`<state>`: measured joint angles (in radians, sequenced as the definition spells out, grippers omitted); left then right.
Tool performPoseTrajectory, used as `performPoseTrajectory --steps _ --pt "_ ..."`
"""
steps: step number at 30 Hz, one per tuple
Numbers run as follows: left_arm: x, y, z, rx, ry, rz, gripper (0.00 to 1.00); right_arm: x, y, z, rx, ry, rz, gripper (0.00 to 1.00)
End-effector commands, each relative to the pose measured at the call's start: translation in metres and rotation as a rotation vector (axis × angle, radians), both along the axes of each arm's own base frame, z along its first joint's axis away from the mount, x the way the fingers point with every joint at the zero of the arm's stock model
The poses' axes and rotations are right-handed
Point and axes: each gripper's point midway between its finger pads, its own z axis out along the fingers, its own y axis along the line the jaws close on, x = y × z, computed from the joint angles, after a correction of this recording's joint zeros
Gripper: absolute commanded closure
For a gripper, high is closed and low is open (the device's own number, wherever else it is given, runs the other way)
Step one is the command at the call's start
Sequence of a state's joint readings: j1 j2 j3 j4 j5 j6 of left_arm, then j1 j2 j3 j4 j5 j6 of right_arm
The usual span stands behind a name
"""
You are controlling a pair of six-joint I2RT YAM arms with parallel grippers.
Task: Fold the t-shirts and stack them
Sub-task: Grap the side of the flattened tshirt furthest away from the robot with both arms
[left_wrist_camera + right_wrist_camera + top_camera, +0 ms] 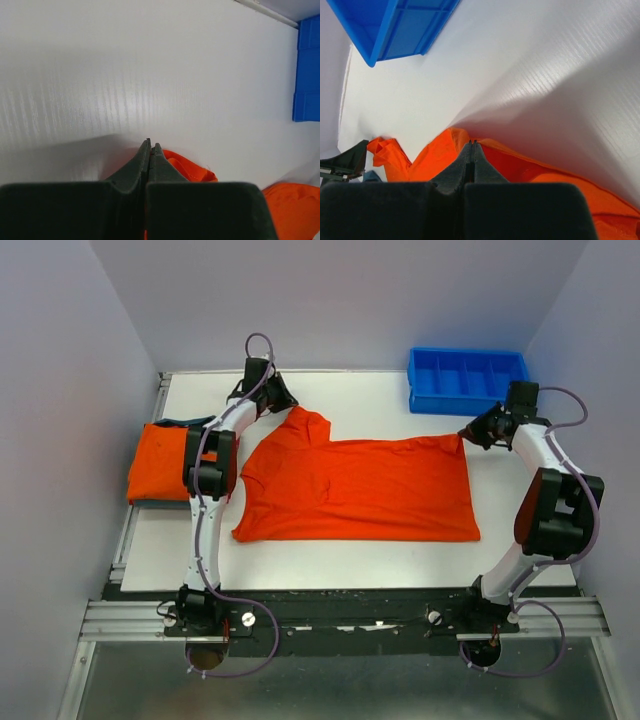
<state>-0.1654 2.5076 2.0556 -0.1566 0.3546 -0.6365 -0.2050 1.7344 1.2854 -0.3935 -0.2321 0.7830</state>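
The bright orange cloth t-shirt (360, 490) lies spread on the white table (350, 565), just nearer than the blue plastic divided bin (465, 380). The left gripper (150, 143) and the right gripper (471, 144), each pressed together, seem to pinch its far corners (orange shows at both tips). Best to lift both evenly and carry them nearward together, edge taut.

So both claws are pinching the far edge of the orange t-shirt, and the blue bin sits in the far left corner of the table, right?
Not quite: the blue divided bin sits in the far right corner, as the top view shows. The rest holds: the left claw and the right claw are both shut on the far edge of the orange t-shirt.
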Motion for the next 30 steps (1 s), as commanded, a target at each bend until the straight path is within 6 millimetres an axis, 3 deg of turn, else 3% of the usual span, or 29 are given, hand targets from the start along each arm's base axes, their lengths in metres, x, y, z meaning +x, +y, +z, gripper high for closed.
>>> performPoseTrajectory --steps 1,12,20,30 --pt "0.000 -0.007 0.066 -0.025 -0.156 -0.056 1.00 -0.006 0.003 -0.006 0.029 0.031 0.042 0.99" --pt "-0.041 -0.011 0.097 0.006 -0.198 -0.078 1.00 -0.028 0.000 -0.018 0.040 0.065 0.050 0.99" --pt "-0.086 -0.011 0.116 0.045 -0.209 -0.077 1.00 -0.048 -0.006 -0.022 0.013 0.074 0.041 0.99" --pt "-0.137 0.000 0.154 0.095 -0.258 -0.046 1.00 -0.059 -0.014 -0.021 -0.040 0.094 0.052 0.99"
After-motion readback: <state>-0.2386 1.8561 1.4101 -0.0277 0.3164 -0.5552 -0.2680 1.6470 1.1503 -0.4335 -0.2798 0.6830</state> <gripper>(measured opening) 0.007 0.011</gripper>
